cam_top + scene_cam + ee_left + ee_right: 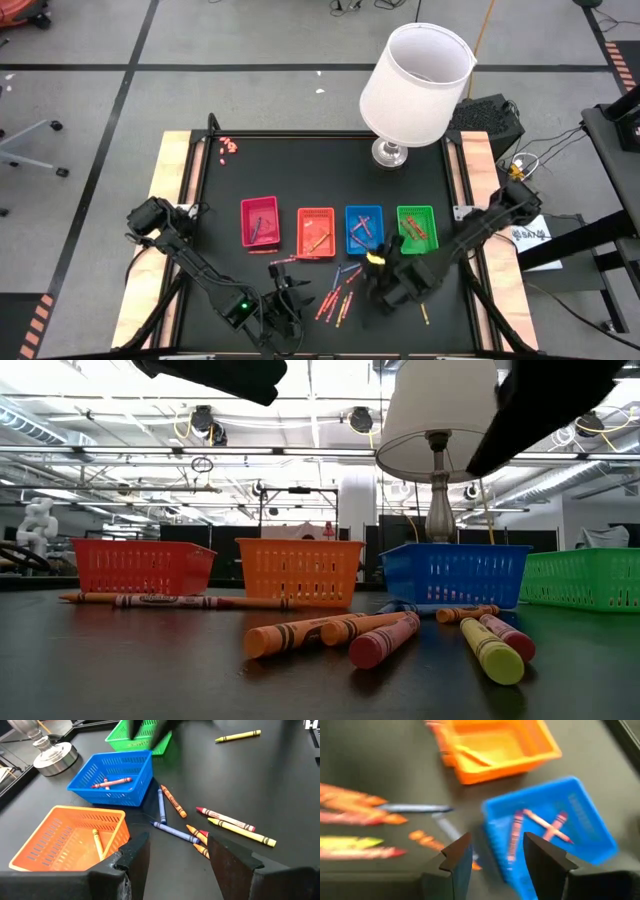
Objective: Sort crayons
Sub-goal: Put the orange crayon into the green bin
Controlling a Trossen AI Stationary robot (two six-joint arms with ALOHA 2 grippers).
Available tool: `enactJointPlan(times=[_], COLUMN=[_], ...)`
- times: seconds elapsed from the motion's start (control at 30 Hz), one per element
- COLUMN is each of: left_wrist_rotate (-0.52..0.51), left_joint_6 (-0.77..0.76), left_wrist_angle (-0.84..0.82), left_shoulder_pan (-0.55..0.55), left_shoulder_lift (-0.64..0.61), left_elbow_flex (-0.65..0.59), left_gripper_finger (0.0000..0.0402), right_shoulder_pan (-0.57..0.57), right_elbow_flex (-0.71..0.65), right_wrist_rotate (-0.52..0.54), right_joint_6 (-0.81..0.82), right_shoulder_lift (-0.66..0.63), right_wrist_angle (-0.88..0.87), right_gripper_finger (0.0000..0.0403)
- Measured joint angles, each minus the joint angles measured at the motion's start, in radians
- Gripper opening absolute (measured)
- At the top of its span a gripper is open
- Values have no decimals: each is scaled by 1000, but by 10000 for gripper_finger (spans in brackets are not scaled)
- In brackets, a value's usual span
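Four small trays stand in a row: red (260, 222), orange (316, 232), blue (363, 228) and green (417, 224), each with a crayon or a few in it. Several loose crayons (340, 292) lie flat on the black table in front of them, mostly red, orange and yellow, with two blue ones (167, 822). My left gripper (177, 865) hovers open near the table's front edge, short of the loose crayons, with nothing between its fingers. My right gripper (495, 855) is open and empty above the near rim of the blue tray (550, 825).
A lamp with a white shade (415, 75) stands at the back of the table, behind the blue and green trays. Tiny pink-red bits (228, 147) lie at the far left corner. One yellow crayon (425, 313) lies apart near the front right.
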Motion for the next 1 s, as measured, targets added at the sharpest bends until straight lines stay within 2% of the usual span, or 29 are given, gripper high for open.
enactJointPlan(times=[0.2, 0.37, 0.5, 0.63, 0.8, 1.0], left_wrist_rotate=[0, -1, -2, -1, -1, -1], left_joint_6=[0, 0, -1, -1, -1, -1], left_wrist_angle=[1, 1, 2, 3, 3, 3], left_shoulder_pan=[0, 0, 0, 0, 10, 27], left_shoulder_lift=[0, 0, 0, 0, 0, 0], left_elbow_flex=[0, 0, 0, 0, 0, 0], left_gripper_finger=[196, 196, 196, 196, 196, 196], right_shoulder_pan=[89, 109, 93, 75, 54, 4], right_elbow_flex=[0, -34, -105, -172, -221, -224], right_wrist_rotate=[-1, -98, -180, -209, -211, -288], right_joint_6=[-176, -270, -362, -408, -461, -542], right_shoulder_lift=[0, 0, 0, 1, 1, 1], right_wrist_angle=[84, 170, 309, 421, 457, 466], right_gripper_finger=[158, 157, 157, 157, 157, 157])
